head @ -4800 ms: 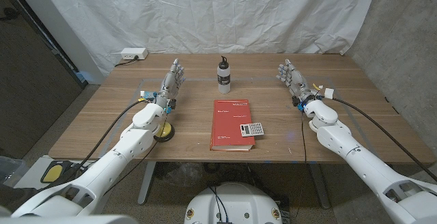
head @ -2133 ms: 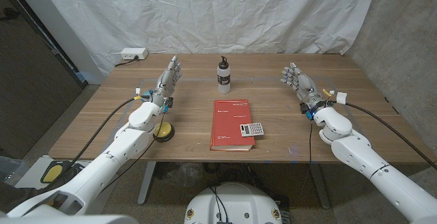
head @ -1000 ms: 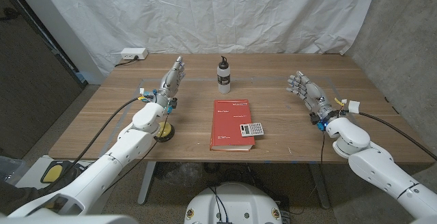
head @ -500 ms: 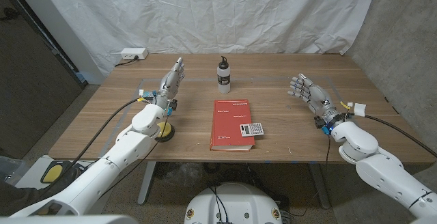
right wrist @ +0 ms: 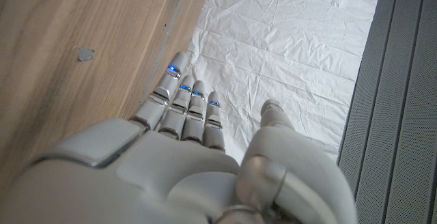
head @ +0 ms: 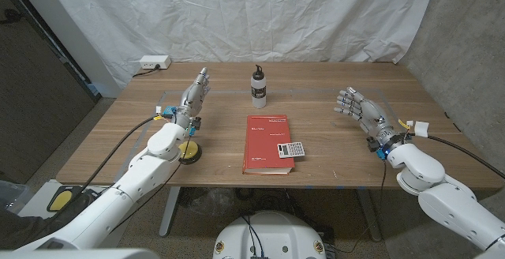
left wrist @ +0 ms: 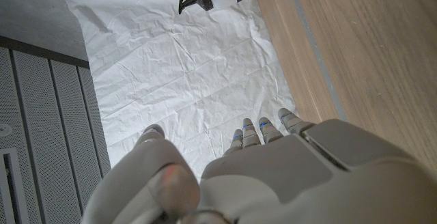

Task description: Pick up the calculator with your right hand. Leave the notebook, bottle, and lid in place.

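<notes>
Waiting untouched, the calculator point(head: 293, 149) lies on the lower right corner of the red notebook point(head: 267, 143), so the pickup has not begun. The right hand point(head: 361, 110) hangs empty with fingers spread, well to the right of the notebook. The left hand point(head: 192, 99) stands with fingers straight, holding nothing, near the yellow lid point(head: 188, 152). The bottle point(head: 259, 87) stands behind the notebook. Reaching across, gripping and lifting are all left to do.

One calculator point(head: 293, 149), one notebook point(head: 266, 143), one bottle point(head: 259, 87), one lid point(head: 188, 152), two robot hands: left point(head: 195, 97), right point(head: 362, 112).
</notes>
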`<state>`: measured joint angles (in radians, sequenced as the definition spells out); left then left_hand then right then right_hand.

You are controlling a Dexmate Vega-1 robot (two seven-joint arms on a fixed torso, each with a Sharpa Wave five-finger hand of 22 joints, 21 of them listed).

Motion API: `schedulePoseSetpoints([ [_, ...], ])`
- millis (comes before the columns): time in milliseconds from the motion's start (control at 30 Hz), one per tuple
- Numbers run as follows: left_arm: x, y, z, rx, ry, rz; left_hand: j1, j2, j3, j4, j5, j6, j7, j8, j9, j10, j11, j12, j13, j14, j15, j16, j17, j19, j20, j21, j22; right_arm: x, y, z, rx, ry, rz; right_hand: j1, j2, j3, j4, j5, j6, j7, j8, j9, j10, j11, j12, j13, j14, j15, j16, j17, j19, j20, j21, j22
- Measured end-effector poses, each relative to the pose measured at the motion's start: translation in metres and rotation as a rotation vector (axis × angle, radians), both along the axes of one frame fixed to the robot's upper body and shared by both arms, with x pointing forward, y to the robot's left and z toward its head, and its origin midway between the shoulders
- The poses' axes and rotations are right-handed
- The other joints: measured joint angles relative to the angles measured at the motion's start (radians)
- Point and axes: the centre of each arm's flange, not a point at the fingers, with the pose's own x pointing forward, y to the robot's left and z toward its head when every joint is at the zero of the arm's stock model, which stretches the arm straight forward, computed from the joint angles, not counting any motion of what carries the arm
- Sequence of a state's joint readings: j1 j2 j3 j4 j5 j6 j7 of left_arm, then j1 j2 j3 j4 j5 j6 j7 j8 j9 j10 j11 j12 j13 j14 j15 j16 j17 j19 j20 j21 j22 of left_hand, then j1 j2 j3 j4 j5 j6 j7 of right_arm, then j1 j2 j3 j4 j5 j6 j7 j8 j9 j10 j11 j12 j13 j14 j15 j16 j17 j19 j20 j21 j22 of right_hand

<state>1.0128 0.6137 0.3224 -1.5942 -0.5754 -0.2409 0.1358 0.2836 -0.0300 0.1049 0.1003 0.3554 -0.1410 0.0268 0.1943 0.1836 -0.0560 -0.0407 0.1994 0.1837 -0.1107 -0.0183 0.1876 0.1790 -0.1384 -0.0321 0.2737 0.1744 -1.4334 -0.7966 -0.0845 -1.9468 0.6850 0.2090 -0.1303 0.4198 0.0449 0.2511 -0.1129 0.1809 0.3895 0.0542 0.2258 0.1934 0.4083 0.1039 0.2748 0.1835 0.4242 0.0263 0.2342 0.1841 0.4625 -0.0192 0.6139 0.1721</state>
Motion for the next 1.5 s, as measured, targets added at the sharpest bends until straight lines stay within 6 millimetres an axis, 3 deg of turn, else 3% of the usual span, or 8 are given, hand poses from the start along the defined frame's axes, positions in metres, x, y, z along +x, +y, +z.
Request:
schedulePoseSetpoints([
  [333, 0.002, 0.008, -0.001, 0.000, 0.005, -0.002, 0.006, 0.004, 0.000, 0.000, 0.000, 0.000, 0.000, 0.000, 0.000, -0.003, -0.003, 0.000, 0.000, 0.000, 0.000, 0.000, 0.000, -0.005, -0.002, -0.004, 0.000, -0.008, 0.001, -0.002, 0.014, 0.014, -0.006, 0.014, 0.006, 0.006, -0.010, 0.000, 0.043, -0.015, 0.007, 0.000, 0.047, -0.016, 0.008, 0.005, 0.045, -0.023, 0.008, 0.000, 0.044, -0.010, 0.000, 0.003],
  [600, 0.003, 0.011, 0.005, 0.003, -0.002, 0.000, 0.009, 0.001, 0.000, 0.000, 0.000, 0.000, 0.000, 0.000, 0.000, -0.003, -0.003, 0.000, 0.000, 0.000, 0.000, 0.000, 0.000, -0.005, -0.002, -0.008, 0.000, -0.012, 0.004, -0.004, 0.008, 0.031, -0.013, 0.024, 0.008, 0.010, -0.018, 0.000, 0.047, -0.019, 0.007, 0.005, 0.056, -0.015, 0.008, 0.005, 0.069, -0.023, 0.008, 0.000, 0.073, -0.024, 0.000, 0.003],
  [1133, 0.007, 0.003, 0.012, 0.040, 0.011, 0.004, 0.017, 0.009, -0.004, -0.004, 0.000, 0.000, 0.000, 0.000, 0.000, -0.003, -0.003, 0.000, 0.000, 0.000, 0.000, 0.000, 0.000, -0.005, -0.002, -0.012, 0.000, -0.034, 0.005, -0.008, -0.034, 0.086, -0.003, 0.057, 0.010, 0.024, -0.032, 0.000, 0.047, -0.019, 0.003, 0.004, 0.067, -0.015, 0.008, 0.005, 0.100, -0.021, 0.015, 0.000, 0.094, -0.034, 0.000, 0.003],
  [1500, 0.011, 0.000, 0.010, 0.046, 0.019, -0.006, 0.017, 0.009, -0.004, -0.004, 0.000, 0.000, 0.000, 0.000, 0.000, -0.003, -0.003, 0.000, 0.000, 0.000, 0.000, 0.000, 0.000, -0.005, -0.002, -0.012, 0.000, -0.047, 0.006, -0.013, -0.064, 0.125, -0.004, 0.090, 0.030, 0.039, -0.047, 0.005, 0.043, -0.015, 0.000, 0.004, 0.067, -0.015, 0.008, 0.005, 0.113, -0.018, 0.015, 0.000, 0.105, -0.034, 0.000, 0.003],
])
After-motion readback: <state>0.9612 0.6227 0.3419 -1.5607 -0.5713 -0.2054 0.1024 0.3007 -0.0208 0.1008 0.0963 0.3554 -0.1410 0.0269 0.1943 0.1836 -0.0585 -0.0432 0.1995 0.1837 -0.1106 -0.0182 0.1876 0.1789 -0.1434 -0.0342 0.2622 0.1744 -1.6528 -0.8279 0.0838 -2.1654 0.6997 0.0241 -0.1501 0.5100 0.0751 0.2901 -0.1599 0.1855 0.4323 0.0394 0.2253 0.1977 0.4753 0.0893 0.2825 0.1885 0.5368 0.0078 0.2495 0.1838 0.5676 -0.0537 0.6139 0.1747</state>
